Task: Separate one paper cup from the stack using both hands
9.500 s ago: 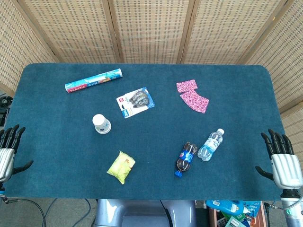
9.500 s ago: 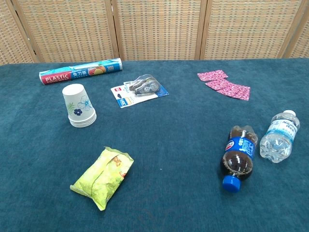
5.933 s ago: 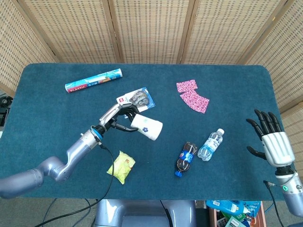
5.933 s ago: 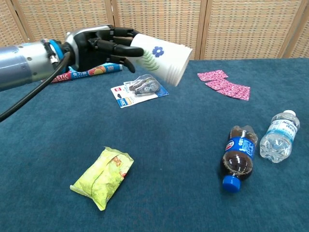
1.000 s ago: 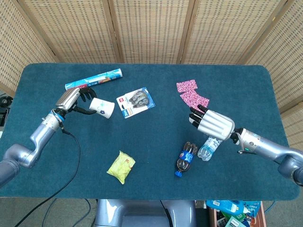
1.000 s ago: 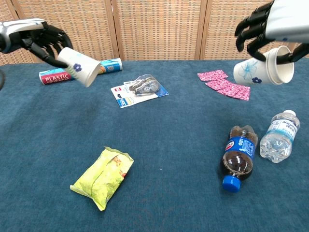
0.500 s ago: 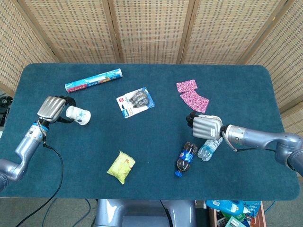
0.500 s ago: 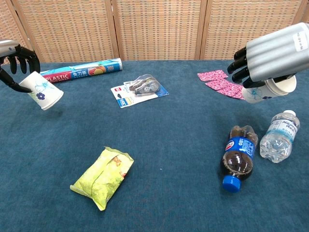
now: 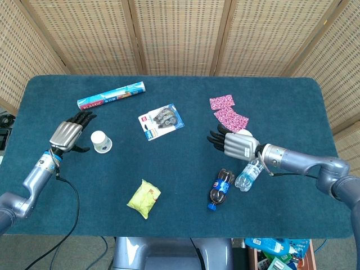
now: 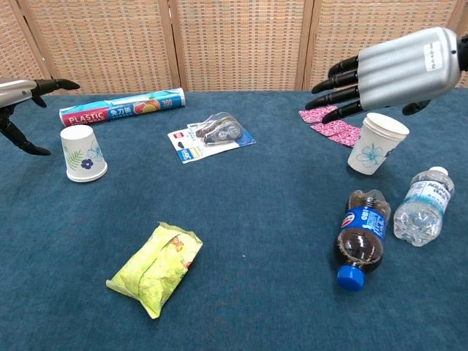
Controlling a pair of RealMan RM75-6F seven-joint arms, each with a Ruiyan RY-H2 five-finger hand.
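Observation:
One white flowered paper cup (image 9: 101, 141) (image 10: 84, 153) stands upside down on the blue table at the left. My left hand (image 9: 70, 134) (image 10: 16, 91) is just left of it, fingers spread, not touching it. The rest of the cup stack (image 10: 374, 144) (image 9: 245, 134) stands mouth up at the right, beside the pink packets. My right hand (image 9: 233, 145) (image 10: 398, 69) hovers over that stack with its fingers stretched out and holds nothing; in the head view it hides most of the stack.
A plastic-wrap roll (image 9: 111, 95) lies at the back left, a correction-tape pack (image 9: 161, 121) near the middle, pink packets (image 9: 229, 114) at the back right. A cola bottle (image 9: 220, 188) and water bottle (image 9: 249, 173) lie just in front of the stack. A green snack bag (image 9: 144, 198) is near the front.
Both hands set their cups down on the table and let go: the left one upside down, the right stack upright. Both hands opened their fingers.

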